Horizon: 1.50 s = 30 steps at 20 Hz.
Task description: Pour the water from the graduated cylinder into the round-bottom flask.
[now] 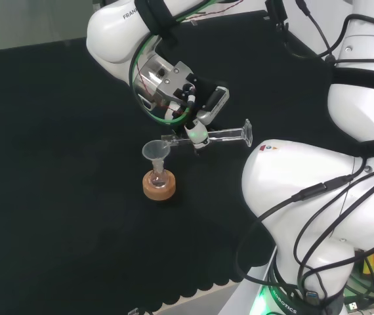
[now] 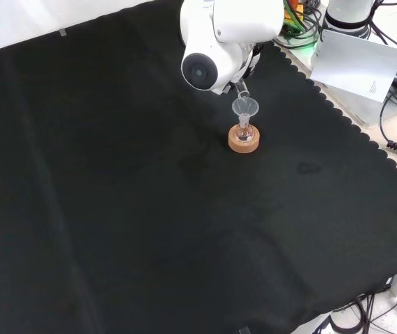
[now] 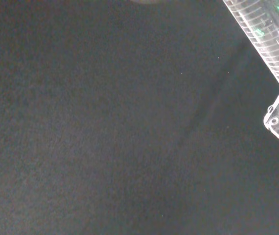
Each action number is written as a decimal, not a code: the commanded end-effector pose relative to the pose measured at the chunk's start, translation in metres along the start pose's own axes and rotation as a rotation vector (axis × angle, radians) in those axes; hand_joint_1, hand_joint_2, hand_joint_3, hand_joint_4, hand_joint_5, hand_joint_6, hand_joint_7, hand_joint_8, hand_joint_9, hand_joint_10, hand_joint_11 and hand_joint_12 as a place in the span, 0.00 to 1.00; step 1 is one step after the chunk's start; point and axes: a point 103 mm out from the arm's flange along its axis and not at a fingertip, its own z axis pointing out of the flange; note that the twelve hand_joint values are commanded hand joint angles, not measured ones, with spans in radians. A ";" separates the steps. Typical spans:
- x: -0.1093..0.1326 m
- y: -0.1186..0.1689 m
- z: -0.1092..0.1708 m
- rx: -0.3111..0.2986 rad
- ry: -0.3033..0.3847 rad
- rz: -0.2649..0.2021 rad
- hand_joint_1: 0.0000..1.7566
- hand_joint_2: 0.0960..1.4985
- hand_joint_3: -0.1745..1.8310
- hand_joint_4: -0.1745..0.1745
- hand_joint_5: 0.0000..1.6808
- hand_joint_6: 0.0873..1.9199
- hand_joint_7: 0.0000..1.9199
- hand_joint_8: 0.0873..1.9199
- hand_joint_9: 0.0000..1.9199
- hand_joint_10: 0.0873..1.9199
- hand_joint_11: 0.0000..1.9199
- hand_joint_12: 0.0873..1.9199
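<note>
on the counter (image 1: 56,197), my hand (image 1: 197,108) had its fingers clamped on the cylinder (image 1: 216,136), tipped flat with its lip over the funnel (image 1: 155,151) in the flask (image 1: 159,178). a small drift could have spilled water or toppled the funnel.

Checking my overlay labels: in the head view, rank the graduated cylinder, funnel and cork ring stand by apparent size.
1. Graduated cylinder, lying nearly level in the robot hand, the longest.
2. Cork ring stand and funnel: close in apparent size, the stand slightly wider; I would not rank them firmly.
</note>
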 end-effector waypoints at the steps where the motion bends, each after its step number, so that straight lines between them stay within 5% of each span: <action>1: -0.001 -0.001 -0.001 0.016 -0.005 0.013 0.69 0.80 0.09 0.00 0.45 0.67 0.41 0.67 0.67 0.11 0.61 0.38; 30: 0.007 -0.010 -0.014 0.075 -0.039 0.057 0.69 0.80 0.09 0.00 0.45 0.67 0.41 0.67 0.67 0.11 0.61 0.38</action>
